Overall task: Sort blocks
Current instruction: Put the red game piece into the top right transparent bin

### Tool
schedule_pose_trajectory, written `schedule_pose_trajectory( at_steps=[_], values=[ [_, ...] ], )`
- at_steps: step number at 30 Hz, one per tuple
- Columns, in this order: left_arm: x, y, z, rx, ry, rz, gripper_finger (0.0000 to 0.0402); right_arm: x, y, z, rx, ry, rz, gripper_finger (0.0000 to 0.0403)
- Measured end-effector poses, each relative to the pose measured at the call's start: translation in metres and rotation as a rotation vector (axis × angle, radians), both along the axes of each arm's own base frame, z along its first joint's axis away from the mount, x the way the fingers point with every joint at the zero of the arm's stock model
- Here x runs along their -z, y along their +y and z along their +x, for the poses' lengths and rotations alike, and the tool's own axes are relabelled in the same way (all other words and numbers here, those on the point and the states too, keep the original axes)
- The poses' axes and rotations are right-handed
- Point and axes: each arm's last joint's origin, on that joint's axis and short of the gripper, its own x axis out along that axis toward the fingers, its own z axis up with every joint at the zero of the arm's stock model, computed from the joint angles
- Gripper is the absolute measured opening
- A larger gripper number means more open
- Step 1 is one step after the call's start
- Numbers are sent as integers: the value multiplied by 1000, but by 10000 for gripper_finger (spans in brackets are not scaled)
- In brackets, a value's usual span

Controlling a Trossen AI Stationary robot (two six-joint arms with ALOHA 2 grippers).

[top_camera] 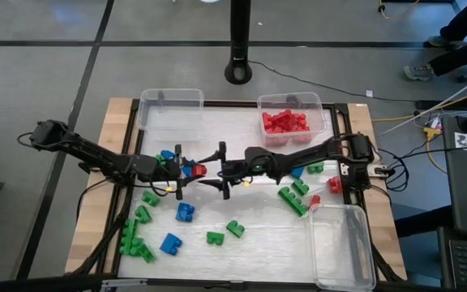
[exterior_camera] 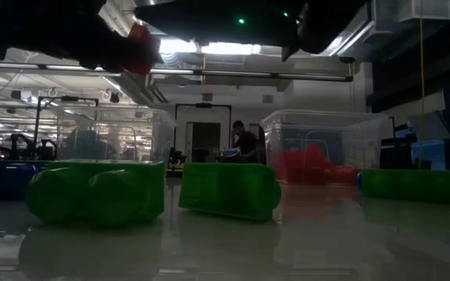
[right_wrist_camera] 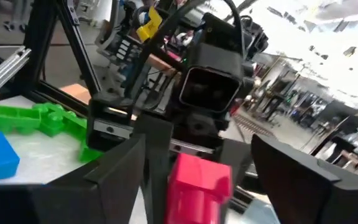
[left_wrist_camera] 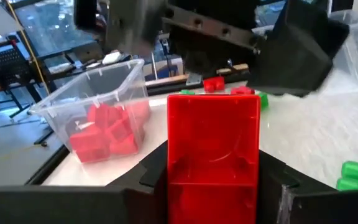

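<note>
My left gripper [top_camera: 186, 171] is shut on a red block [top_camera: 195, 170] and holds it above the middle of the table. My right gripper [top_camera: 220, 171] faces it from the table's right side, open. Its two fingers [right_wrist_camera: 120, 171] stand on either side of the red block [right_wrist_camera: 199, 183], and I cannot tell whether they touch it. Green blocks [top_camera: 140, 215] and blue blocks [top_camera: 185, 212] lie scattered on the white table top. More red blocks fill a clear bin [top_camera: 290, 120] at the far right. My left gripper pinches the red block by its two side faces [left_wrist_camera: 174, 180], one finger [left_wrist_camera: 146, 177] on each. The fingers come level from the table's left side. The block sticks out past the fingertips toward my right gripper and is lifted clear of the table.
An empty clear bin [top_camera: 170, 109] stands at the far left and another [top_camera: 343, 243] at the near right. Green blocks [top_camera: 294, 196], a blue one [top_camera: 297, 171] and a red one [top_camera: 333, 185] lie under my right arm. A black stand [top_camera: 238, 71] rises beyond the far edge.
</note>
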Motion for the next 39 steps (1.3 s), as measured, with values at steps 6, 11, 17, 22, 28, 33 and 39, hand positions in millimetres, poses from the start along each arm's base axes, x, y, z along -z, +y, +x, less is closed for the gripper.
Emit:
schedule_pose_trajectory(
  at_steps=[6, 11, 17, 22, 28, 33, 39],
  values=[
    [-4, -5, -1, 39, -34, 53, 131, 3, 0, 9, 5, 69, 20, 241],
    [-7, -8, -1, 51, -57, 58, 131, 1, 0, 9, 16, 56, 23, 207],
    [-7, -9, -1, 56, -58, 68, 131, 1, 1, 9, 13, 52, 25, 152],
    [-7, -9, -1, 55, -60, 44, 135, 1, 1, 9, 7, 53, 31, 139],
    [-8, -9, -1, 48, -78, -10, 190, -1, 1, 9, 7, 38, -13, 140],
    [-10, -9, -5, 50, -73, -11, 234, -7, 0, 7, 26, 36, -57, 136],
    [-19, -7, -22, -3, -58, -26, 241, -40, -3, -10, 118, 64, -163, 140]
  ],
)
